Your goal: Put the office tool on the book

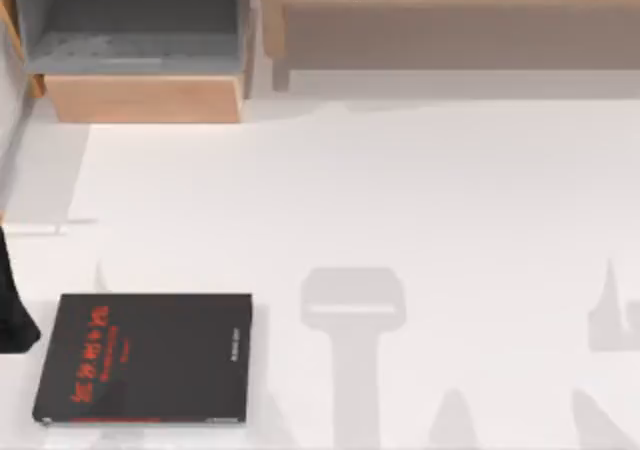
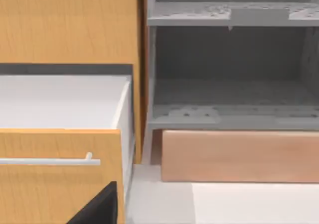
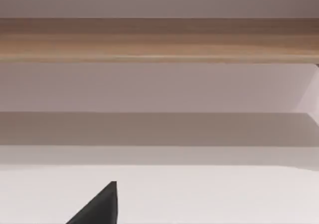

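- Book (image 1: 150, 355) is lying flat on the white worktop (image 1: 400, 200) near the front left corner in the top view, black cover facing up, red lettering running along its left part and a thin red strip along its near edge.
- Dark end of the left arm (image 1: 12, 305) is reaching in from the left edge of the top view; the book is sitting just beside it, on its right, and the two do not appear to be touching.
- Left claw (image 2: 99, 209) is showing as one dark tip in the left wrist view, and I cannot tell whether this claw is open, closed or gripping anything.
- Ahead of the left claw, a wooden drawer (image 2: 55, 174) is standing pulled out, its white handle (image 2: 50, 161) lying across the front and its white inside showing above.
- Beside the drawer, farther from the left claw, a grey shelf unit (image 2: 229, 84) is standing on a pale wooden base.
- Right claw (image 3: 99, 206) is showing as one dark tip over the worktop in the right wrist view; its state cannot be told either.
- Well ahead of the right claw, a long wooden rail (image 3: 159, 40) is running across the far side of the worktop.
- Grey shadows are falling on the worktop to the right of the book.
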Controlling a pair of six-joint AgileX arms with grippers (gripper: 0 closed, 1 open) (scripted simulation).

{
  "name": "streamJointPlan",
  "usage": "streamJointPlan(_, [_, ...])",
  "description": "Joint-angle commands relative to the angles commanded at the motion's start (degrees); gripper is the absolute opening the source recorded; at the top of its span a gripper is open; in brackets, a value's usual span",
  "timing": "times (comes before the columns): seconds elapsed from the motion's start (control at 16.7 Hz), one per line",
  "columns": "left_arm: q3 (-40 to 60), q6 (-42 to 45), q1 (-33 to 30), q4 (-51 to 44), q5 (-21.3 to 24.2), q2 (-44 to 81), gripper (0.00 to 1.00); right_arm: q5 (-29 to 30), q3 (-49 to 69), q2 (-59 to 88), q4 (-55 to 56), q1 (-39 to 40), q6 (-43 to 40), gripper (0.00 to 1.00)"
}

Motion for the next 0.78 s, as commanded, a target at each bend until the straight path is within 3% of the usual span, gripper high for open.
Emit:
streamJointPlan(0.36, [5.4, -0.1, 0.7, -3.0, -0.1, 5.4, 1.00, 0.0, 0.0, 0.0, 0.0, 0.0, 0.0, 1.00])
streamJointPlan(0.78, [33.4, -0.7, 4.5, -18.6, -0.4, 33.4, 1.00, 0.0, 0.0, 0.0, 0.0, 0.0, 0.0, 1.00])
